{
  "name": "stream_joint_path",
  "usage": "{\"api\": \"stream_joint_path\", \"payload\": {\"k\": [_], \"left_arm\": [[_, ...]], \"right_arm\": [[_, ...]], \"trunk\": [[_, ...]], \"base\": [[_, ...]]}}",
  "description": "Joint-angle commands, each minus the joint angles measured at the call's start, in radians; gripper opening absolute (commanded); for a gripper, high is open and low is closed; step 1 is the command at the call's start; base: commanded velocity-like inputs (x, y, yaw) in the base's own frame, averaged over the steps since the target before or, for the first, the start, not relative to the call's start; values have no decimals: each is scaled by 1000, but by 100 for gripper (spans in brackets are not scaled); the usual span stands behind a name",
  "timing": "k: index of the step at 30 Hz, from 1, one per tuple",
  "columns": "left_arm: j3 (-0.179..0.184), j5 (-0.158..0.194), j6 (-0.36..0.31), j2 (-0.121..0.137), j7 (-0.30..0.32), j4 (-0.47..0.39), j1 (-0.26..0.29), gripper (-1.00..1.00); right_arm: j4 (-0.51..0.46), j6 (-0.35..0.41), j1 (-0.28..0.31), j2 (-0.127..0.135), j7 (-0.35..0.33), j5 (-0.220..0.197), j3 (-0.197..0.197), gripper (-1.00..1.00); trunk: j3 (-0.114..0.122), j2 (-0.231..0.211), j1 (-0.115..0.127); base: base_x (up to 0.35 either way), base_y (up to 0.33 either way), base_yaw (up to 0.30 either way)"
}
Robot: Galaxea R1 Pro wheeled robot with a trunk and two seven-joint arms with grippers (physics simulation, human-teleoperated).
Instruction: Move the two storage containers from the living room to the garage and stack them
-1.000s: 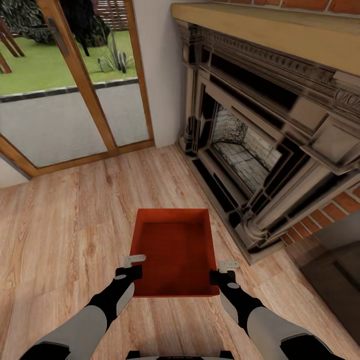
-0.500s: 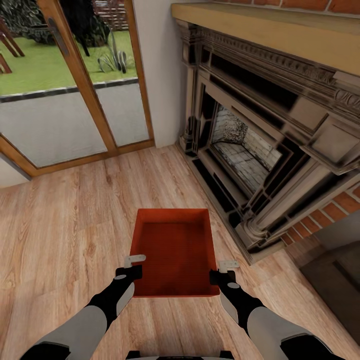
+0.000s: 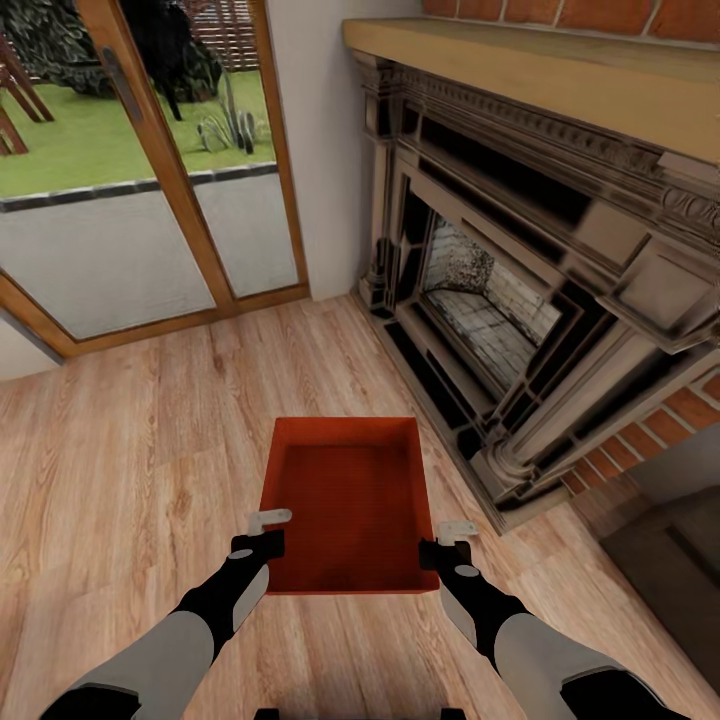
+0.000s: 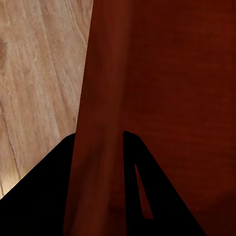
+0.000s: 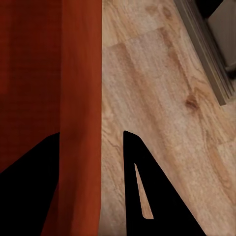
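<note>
Storage container (image 3: 345, 500) sits between the two arms above the wood-plank floor (image 3: 130, 440) beside the fireplace (image 3: 520, 300) (living room, not garage), long axis pointing away from the robot. Left pincer (image 3: 268, 528) straddles its left wall, right pincer (image 3: 452, 537) its right wall, each apparently clamped, equally near, so it should lift level.

Fireplace (image 3: 520, 300) and glass doors (image 3: 130, 170) cut off by the head view's edges; container (image 4: 162, 73) walls running past both wrist views' edges, pincer fingertips partly hidden.
</note>
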State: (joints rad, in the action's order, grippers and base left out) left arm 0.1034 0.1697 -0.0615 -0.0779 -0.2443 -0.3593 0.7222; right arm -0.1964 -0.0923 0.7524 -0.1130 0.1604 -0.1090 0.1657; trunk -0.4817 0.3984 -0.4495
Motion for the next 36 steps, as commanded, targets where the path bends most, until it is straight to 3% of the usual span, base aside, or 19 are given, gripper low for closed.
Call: {"api": "stream_joint_path", "payload": {"k": [1,36], "left_arm": [[4,2,-6,1,-12,-3,0,-100],[4,2,-6,1,-12,-3,0,-100]], "right_arm": [[2,-4,1,1,5,-10,6,-100],[2,-4,1,-1,6,-12,5,-100]], "trunk": [[0,2,-1],[55,2,-1]], "base": [[0,0,0],[0,0,0]]}}
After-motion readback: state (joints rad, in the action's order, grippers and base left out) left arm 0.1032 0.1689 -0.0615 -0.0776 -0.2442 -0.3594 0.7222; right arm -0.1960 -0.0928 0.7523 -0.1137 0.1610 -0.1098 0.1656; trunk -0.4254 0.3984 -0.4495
